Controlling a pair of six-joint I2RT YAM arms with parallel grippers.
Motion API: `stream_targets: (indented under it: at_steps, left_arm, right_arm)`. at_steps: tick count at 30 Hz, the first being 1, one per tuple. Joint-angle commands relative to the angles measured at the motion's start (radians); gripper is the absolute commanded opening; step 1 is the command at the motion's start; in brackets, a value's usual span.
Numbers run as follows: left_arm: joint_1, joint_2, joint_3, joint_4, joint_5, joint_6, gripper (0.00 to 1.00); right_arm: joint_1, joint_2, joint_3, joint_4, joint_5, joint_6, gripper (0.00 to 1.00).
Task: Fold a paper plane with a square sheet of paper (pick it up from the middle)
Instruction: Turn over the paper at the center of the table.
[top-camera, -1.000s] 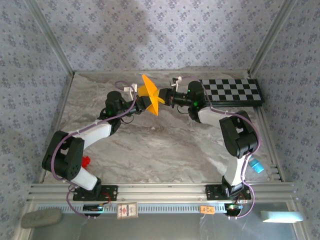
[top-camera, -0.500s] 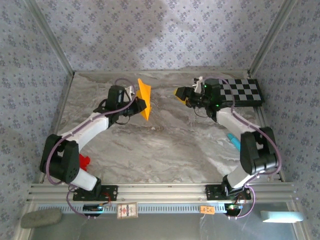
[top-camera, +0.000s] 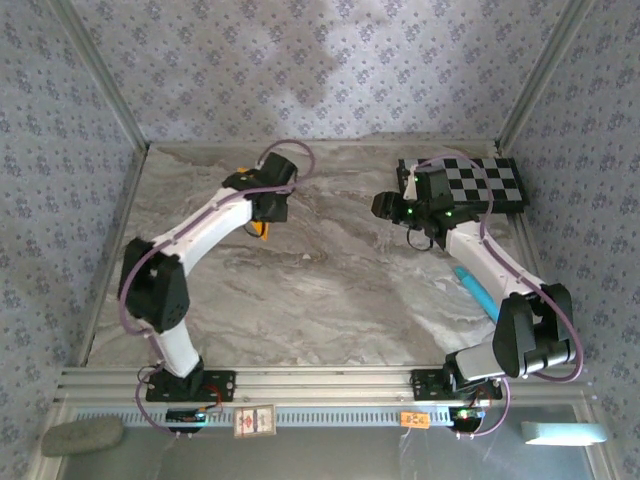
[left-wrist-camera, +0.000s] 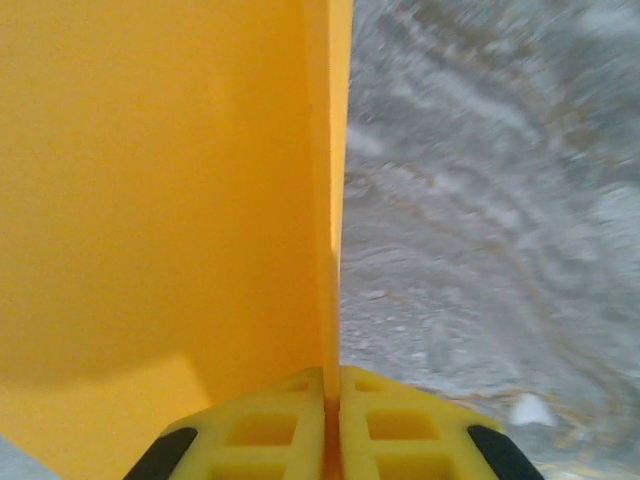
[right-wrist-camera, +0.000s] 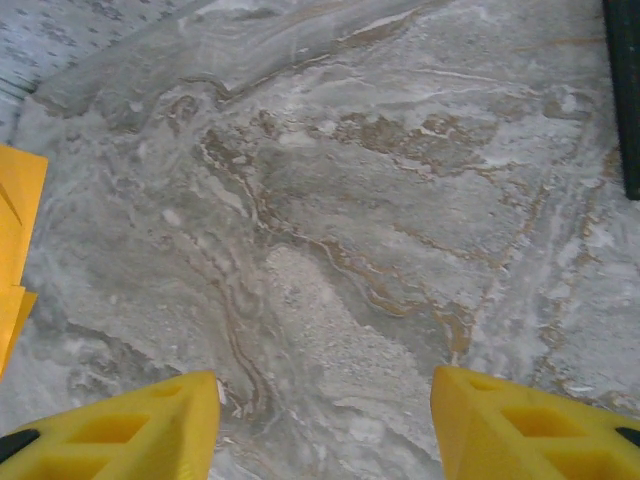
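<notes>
A grey marbled table (top-camera: 330, 290) is boxed in by patterned walls on three sides, with an aluminium rail (top-camera: 330, 381) along the bottom of the top view. Its wide middle and lower stretch lies bare, and the two grippers stand well apart in the upper part. A checkerboard (top-camera: 485, 182) lies flat in the upper right corner by the back wall, near the right gripper (top-camera: 383, 207), whose yellow fingers (right-wrist-camera: 120, 420) are spread wide over bare marble. The left gripper (left-wrist-camera: 332, 400) has its fingers pressed together, pinching the folded orange-yellow paper (left-wrist-camera: 170, 200) at its lower end. From above, the arm covers nearly all of that paper, and just small orange bits poke out above and below the wrist, upper centre-left. In the left wrist view the paper stands on edge. Its long straight edge runs up the frame from the fingers and is cut off at the top and left, so its outline and tip cannot be made out. A sliver of it shows at the left edge of the right wrist view.
</notes>
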Motion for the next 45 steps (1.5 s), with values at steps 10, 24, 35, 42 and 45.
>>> stream_targets:
  at_steps: [10, 24, 35, 42, 45]
  left_arm:
    - [-0.124, 0.368, 0.188, -0.172, -0.371, -0.010, 0.10]
    - [-0.149, 0.501, 0.240, -0.168, -0.244, -0.114, 0.22]
    - [-0.154, 0.433, 0.253, -0.175, -0.101, -0.180, 0.29]
    - [-0.168, 0.343, 0.213, -0.141, 0.044, -0.267, 0.39]
    - [-0.187, 0.292, 0.191, -0.122, 0.106, -0.302, 0.40]
  right_arm:
    - [-0.009, -0.035, -0.041, -0.038, 0.071, -0.022, 0.59]
    - [-0.011, 0.002, -0.046, -0.026, 0.040, -0.003, 0.59]
    - [0.000, 0.012, -0.036, -0.026, 0.039, -0.002, 0.59]
    - [0.000, 0.012, -0.048, -0.012, 0.037, 0.014, 0.59]
    - [-0.001, 0.007, -0.054, -0.006, 0.043, 0.021, 0.59]
